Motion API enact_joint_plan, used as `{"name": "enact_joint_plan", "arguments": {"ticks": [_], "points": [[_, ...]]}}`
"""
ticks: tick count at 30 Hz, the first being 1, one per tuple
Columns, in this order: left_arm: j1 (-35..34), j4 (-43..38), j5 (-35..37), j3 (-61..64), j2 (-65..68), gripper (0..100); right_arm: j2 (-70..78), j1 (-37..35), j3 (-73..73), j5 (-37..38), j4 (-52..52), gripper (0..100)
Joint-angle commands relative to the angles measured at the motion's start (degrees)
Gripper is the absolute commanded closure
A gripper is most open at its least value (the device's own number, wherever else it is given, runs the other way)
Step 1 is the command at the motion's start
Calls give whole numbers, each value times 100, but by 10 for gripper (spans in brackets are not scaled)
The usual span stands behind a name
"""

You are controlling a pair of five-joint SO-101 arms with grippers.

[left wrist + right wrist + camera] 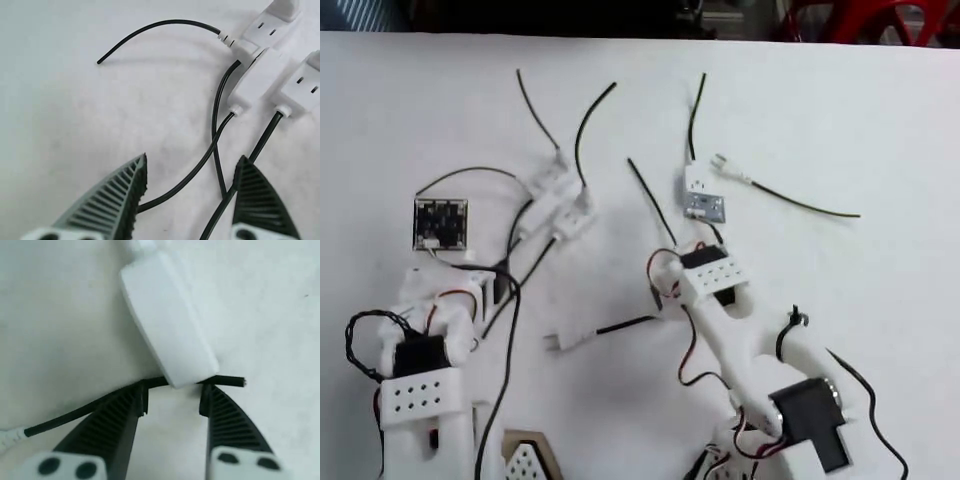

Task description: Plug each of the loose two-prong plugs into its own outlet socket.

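While parked low over the white table (880, 120), left gripper (194, 159) spread wide, pinching nothing, two crossing black cords (216, 135) running between its fingers (120, 200). Just beyond, a slotted outlet socket (265, 27) and a second socket (302, 85), a plain white housing (255, 75) between them (all three flat on the table, each corded). Likewise parted, right gripper (174, 386), fingertips (115, 430) flanking the near end of a white block (167, 320), a thin black cord (55, 421) crossing the gap beneath; contact with the block impossible to tell. Loose on the table beyond the right arm, far plug (722, 165), prongs bare, cord trailing away. Loose between the two arms toward the front edge, near plug (560, 340), unplugged, apart from the sockets.
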Motion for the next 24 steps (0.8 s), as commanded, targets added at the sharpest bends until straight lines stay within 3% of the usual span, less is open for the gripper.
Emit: {"name": "enact_joint_plan", "arguments": {"ticks": [1, 8, 11, 24], "points": [[-31, -105, 18, -35, -127, 722, 365, 435, -343, -44, -66, 830], [-40, -105, 18, -35, -127, 722, 558, 479, -826, -97, 40, 828], [-40, -105, 18, -35, -127, 722, 620, 514, -993, -492, -4, 827], [-40, -105, 18, -35, -127, 722, 1393, 585, -1055, -519, 31, 865]]}}
